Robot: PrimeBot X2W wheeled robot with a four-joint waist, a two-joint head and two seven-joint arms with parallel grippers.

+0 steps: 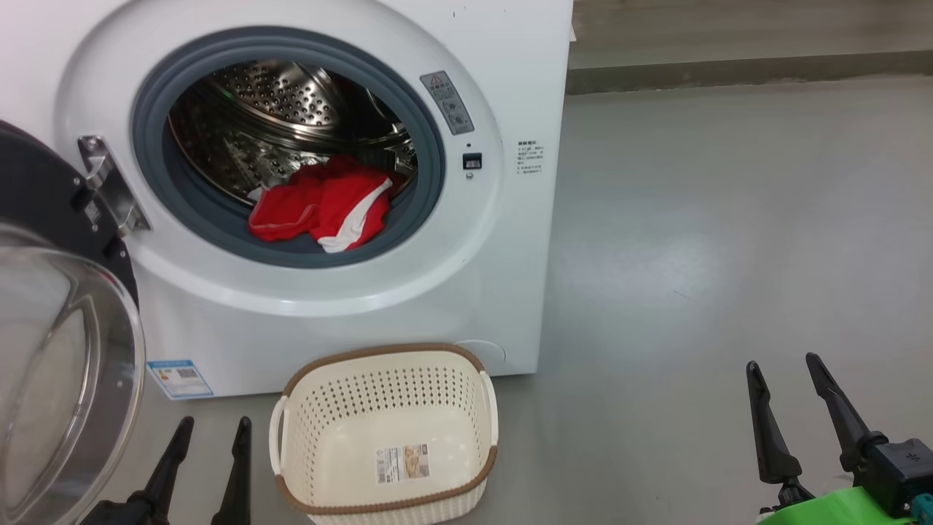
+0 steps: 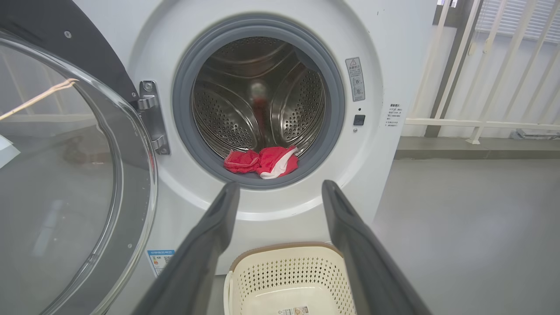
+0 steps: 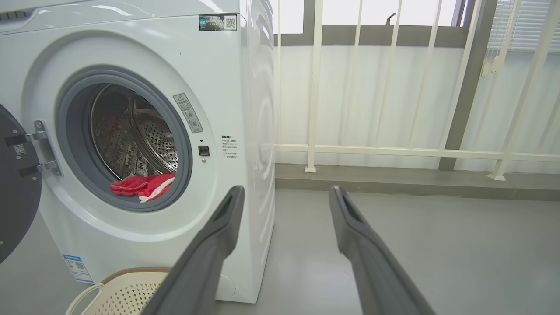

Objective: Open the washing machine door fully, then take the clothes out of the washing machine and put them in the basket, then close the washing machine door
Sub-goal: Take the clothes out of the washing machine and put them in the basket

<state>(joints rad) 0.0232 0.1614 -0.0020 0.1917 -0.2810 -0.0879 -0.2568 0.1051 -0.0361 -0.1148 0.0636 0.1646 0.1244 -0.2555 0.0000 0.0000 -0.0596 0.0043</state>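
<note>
White washing machine, round mouth facing the robot | washing machine door, glossy black rim, bulging clear glass, swung open leftward | cream perforated basket, mouth up, at machine's foot | crumpled red-and-white clothes at steel drum's front lip | left end effector, right end effector: wide, empty

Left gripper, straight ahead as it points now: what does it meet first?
Likely the washing machine, about the lower lip of its opening, right by the clothes. The left gripper is open; depth is unclear.
</note>
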